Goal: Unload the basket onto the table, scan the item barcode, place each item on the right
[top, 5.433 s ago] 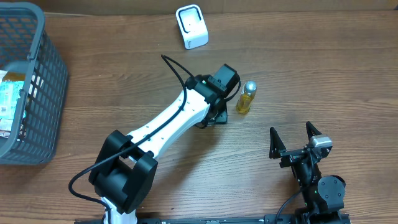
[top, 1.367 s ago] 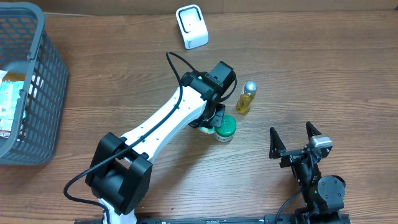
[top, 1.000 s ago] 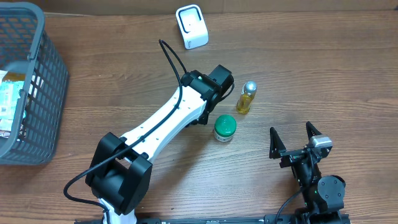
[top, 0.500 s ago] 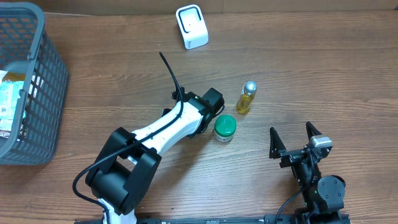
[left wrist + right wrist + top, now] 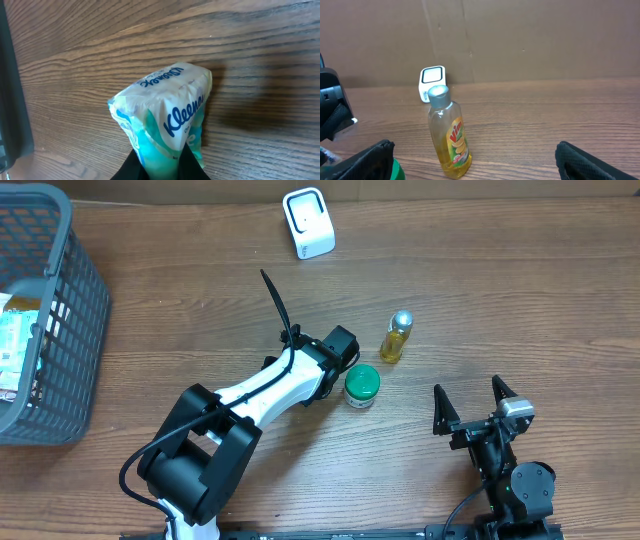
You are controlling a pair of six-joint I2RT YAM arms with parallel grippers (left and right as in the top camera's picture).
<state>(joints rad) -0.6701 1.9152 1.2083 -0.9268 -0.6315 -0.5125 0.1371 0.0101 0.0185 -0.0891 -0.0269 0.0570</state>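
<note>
Listener: Where is the tissue pack?

Describer: The left wrist camera shows the white and teal tissue pack (image 5: pixel 165 117) with blue brand lettering. It stands on end between the tips of the left claw (image 5: pixel 162 159), with the wooden table (image 5: pixel 520 280) behind it. I cannot tell whether it touches the wood.

Listener: How is that claw set?

Describer: It is nearly closed, and its two dark fingers (image 5: pixel 131 167) pinch the lower end of the pack. From above, the arm's wrist hides the pack; that wrist is near the middle of the table.

Listener: What is nearby?

Describer: A small jar with a green lid (image 5: pixel 361 385) stands just beside the wrist, on its right. Near the jar, farther back, stands a bottle of yellow liquid (image 5: pixel 397 338) with a silver cap. The white scanner (image 5: pixel 308 222) sits at the far edge, well apart from the pack. A grey basket (image 5: pixel 70 330) holding packets is at the far left.

Listener: And the other claw?

Describer: The right claw (image 5: pixel 468 387) is at the near right edge, spread wide, with nothing in it.
</note>
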